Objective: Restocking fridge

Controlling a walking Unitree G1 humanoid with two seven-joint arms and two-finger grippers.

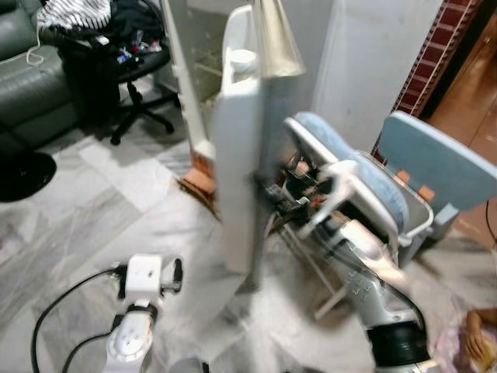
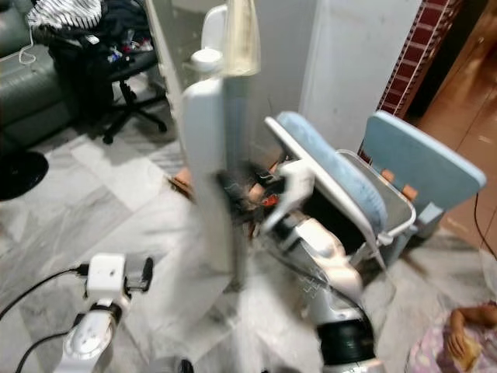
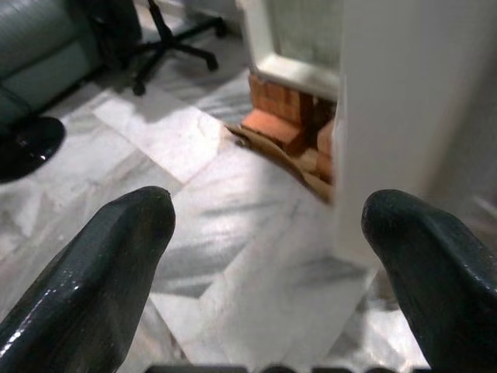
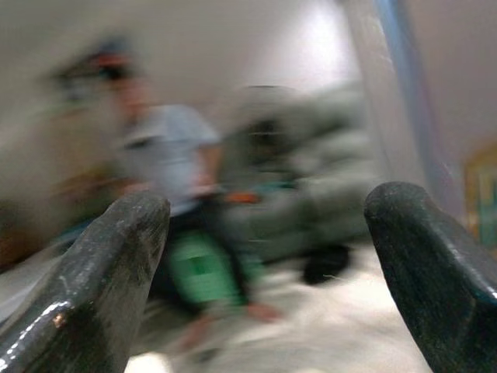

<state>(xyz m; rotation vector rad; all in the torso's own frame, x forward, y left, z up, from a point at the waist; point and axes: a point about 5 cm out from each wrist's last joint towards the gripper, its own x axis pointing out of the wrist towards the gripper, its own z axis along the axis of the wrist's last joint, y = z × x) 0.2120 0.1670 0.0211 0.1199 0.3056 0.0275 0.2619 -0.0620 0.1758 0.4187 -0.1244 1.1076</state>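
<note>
Well, my right gripper (image 4: 268,272) has its two black fingers (image 4: 101,272) spread wide with nothing between them; in the head views its arm reaches up to the edge of the fridge door (image 1: 239,155), but blur hides just where the fingertips sit against it. My left gripper (image 3: 268,272) is likewise wide open and empty, held low over the marble floor (image 1: 93,233), near me and to the left of the door.

The door is a tall white panel seen edge-on, swung open toward me, with a shelf on its inner side holding a white container (image 1: 242,59) near the top. Its upper end is cut off by the frame. Behind its foot I see orange bricks (image 3: 273,128) and a scrap of cardboard, partly hidden by the door.

To the right lies a tipped blue-padded chair (image 1: 365,175), its frame tangled behind my arm. Far left stand an office chair (image 1: 128,70) heaped with clothes and a grey sofa (image 1: 27,85). The right wrist view is badly smeared: a seated person (image 4: 178,202) in a pale top is all I can make out.
</note>
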